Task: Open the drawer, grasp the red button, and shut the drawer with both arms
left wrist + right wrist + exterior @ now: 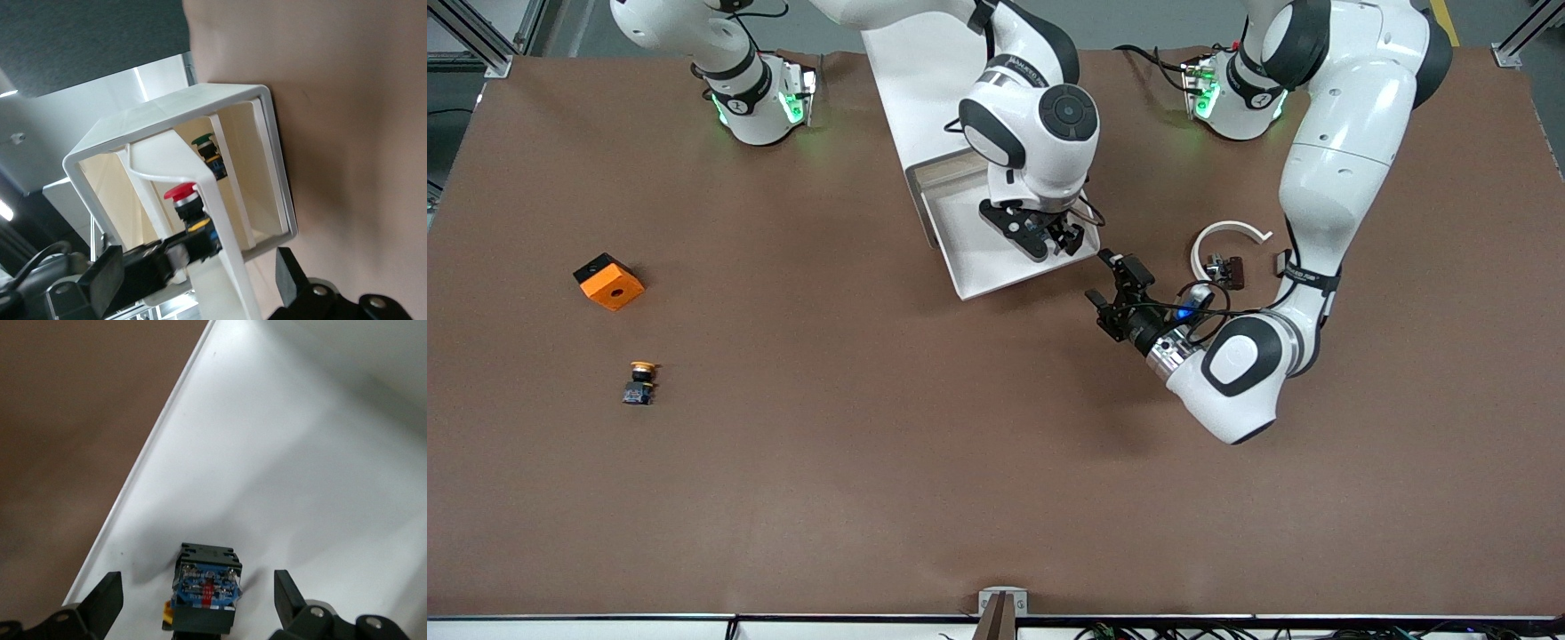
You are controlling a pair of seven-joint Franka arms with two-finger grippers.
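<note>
Front view: we see the drawer [969, 258] pulled out, at the desk's robot-side edge | right claw [1040, 233] spread over the button [205, 595] in it | left claw [1112, 298] spread beside drawer | grab, closing remain

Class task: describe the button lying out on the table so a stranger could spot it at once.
On the table, look toward the right arm's end, away from the white drawer. Two things lie there; the button is nearer the front camera than the orange cube. Only it has an orange-yellow cap on a dark base.
</note>
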